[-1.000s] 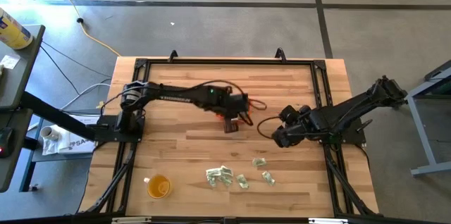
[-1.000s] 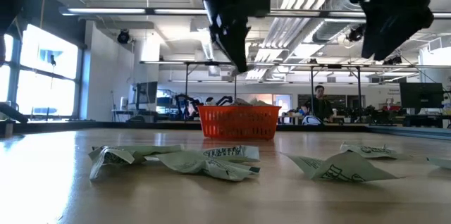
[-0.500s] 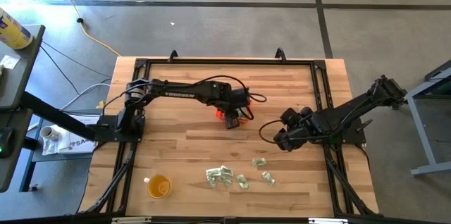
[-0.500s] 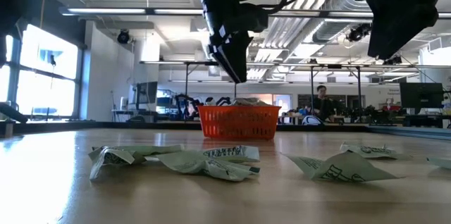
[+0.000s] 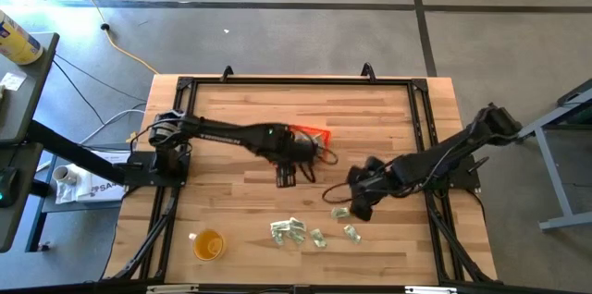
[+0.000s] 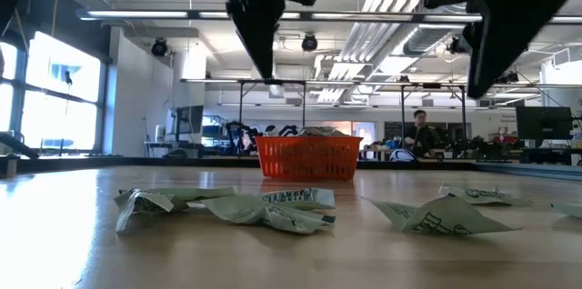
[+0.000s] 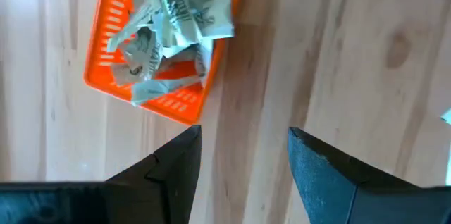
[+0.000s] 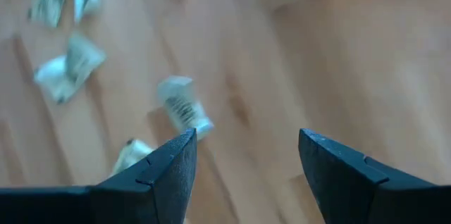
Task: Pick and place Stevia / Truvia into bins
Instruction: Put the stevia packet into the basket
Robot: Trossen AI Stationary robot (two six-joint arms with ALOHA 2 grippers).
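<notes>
The orange bin [image 5: 315, 134] [image 7: 123, 76] stands mid-table with several crumpled green-white Stevia sachets [image 7: 176, 20] heaped in it. More sachets lie loose on the wood nearer the front edge [image 5: 289, 230] [image 5: 351, 232] [image 8: 182, 108]. My left gripper [image 5: 286, 179] [image 7: 243, 155] hangs open above bare wood, just on the near side of the bin, with nothing between its fingers. My right gripper [image 5: 359, 209] [image 8: 246, 160] hangs open above the table beside the rightmost loose sachets, also empty.
A round translucent yellow cup [image 5: 207, 243] stands near the front left corner. A black frame [image 5: 296, 81] runs around the wooden tabletop. In the low view, loose sachets [image 6: 227, 207] lie in the foreground with the bin [image 6: 307, 157] behind them.
My left gripper, above the bin a second ago, has opened there and then drawn away toward the table's near edge. My right gripper has moved toward the near edge and the left, sinking a little and rolling, and now hangs over the loose sachets.
</notes>
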